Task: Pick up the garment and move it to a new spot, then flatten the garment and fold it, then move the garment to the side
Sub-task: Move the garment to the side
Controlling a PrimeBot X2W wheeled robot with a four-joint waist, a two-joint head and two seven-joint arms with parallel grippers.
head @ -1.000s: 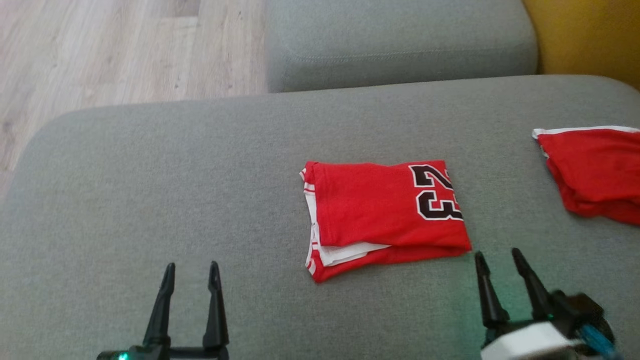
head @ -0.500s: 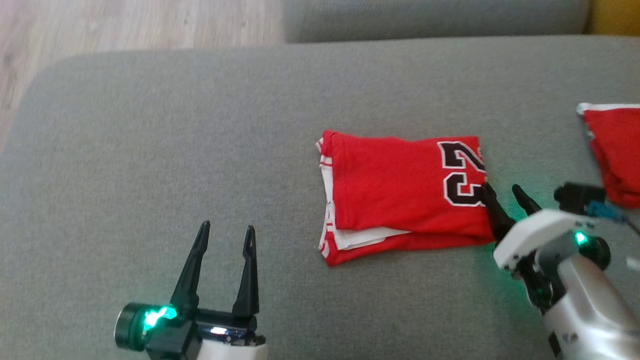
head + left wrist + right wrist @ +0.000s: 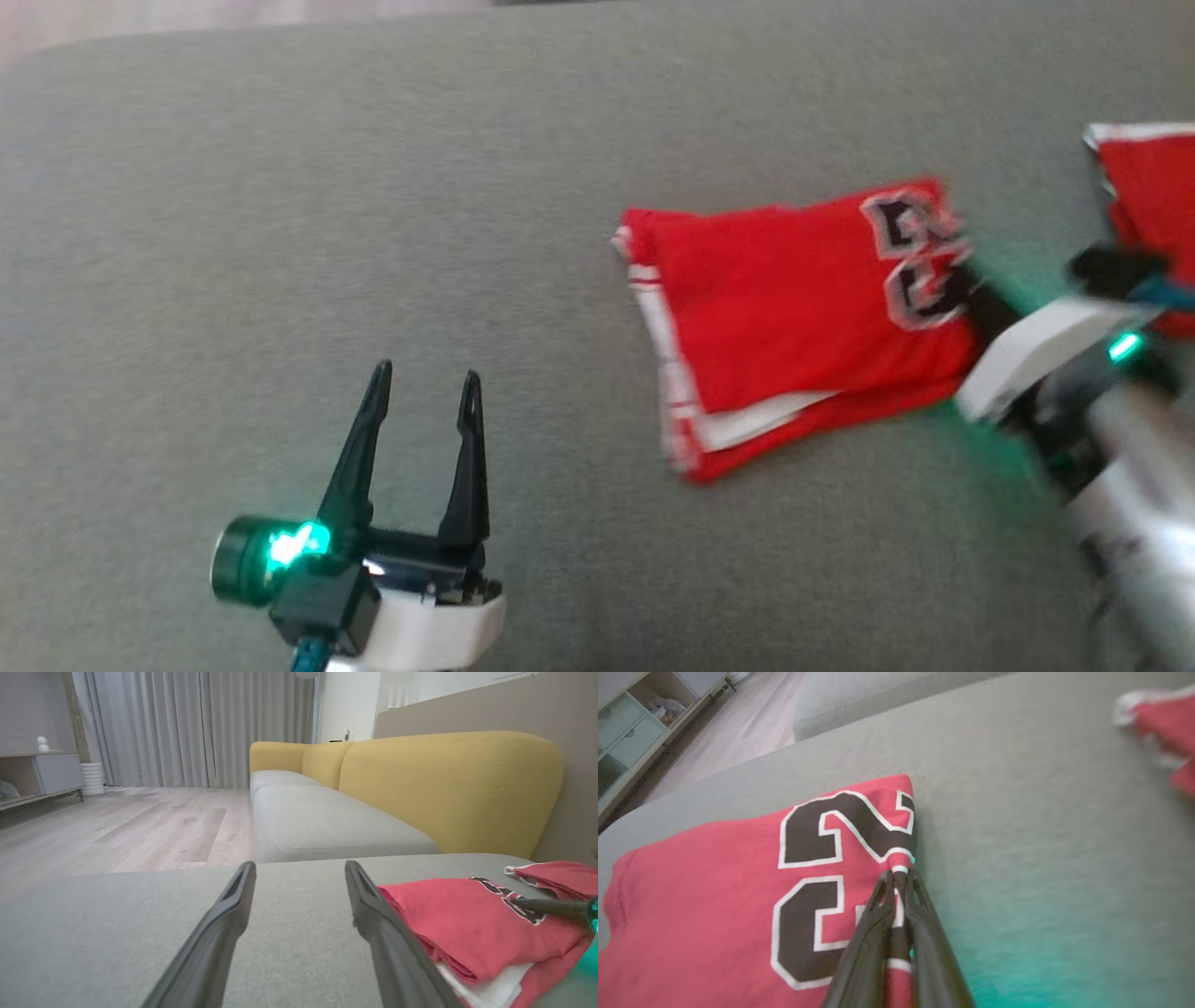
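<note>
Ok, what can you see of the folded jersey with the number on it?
The jersey is red cloth with white trim and black, white-edged numerals, folded into a rough rectangle, white and red layers showing at its near edge. It lies on the grey cushion, skewed in the head view. The right gripper is shut on its edge beside the numerals.

I see folded red garment point(image 3: 794, 317) mid-right on grey cushion point(image 3: 280, 233), tilted, white trim at L edge. R gripper point(image 3: 966, 285), blurry, tips on garment's R edge by the number. L gripper point(image 3: 425, 375) lower L over bare cushion, fingers apart. Second red cloth point(image 3: 1148, 177) at far R edge.
</note>
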